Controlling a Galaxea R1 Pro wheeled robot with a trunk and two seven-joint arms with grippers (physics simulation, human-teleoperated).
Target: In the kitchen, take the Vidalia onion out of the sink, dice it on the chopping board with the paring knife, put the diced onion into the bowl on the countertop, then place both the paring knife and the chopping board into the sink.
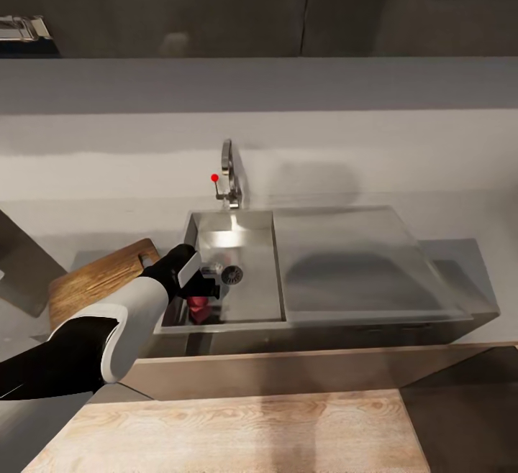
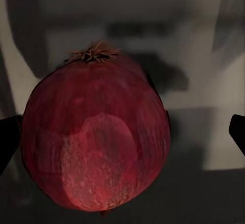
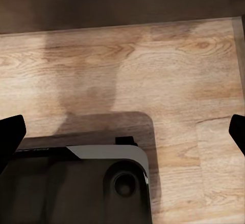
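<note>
The Vidalia onion (image 1: pixel 198 306) lies in the near left corner of the sink (image 1: pixel 234 225), beside the round drain (image 1: pixel 232 274). My left gripper (image 1: pixel 205 292) reaches down into the basin right over it. In the left wrist view the onion (image 2: pixel 97 137) looms large between the dark fingertips (image 2: pixel 9 139), which stand wide apart; the gripper is open around it. The chopping board (image 1: pixel 97 279) rests on the countertop (image 1: pixel 460 251) left of the sink, partly under my left arm. My right gripper (image 3: pixel 122 132) is open over a wooden surface. The paring knife and the bowl are out of view.
A chrome tap (image 1: pixel 229 171) with a red knob (image 1: pixel 214 177) stands behind the basin. The flat drainboard (image 1: pixel 352 261) stretches to the right. A light wooden surface (image 1: pixel 237 426) runs below the cabinet front. My dark base (image 3: pixel 76 188) lies under the right gripper.
</note>
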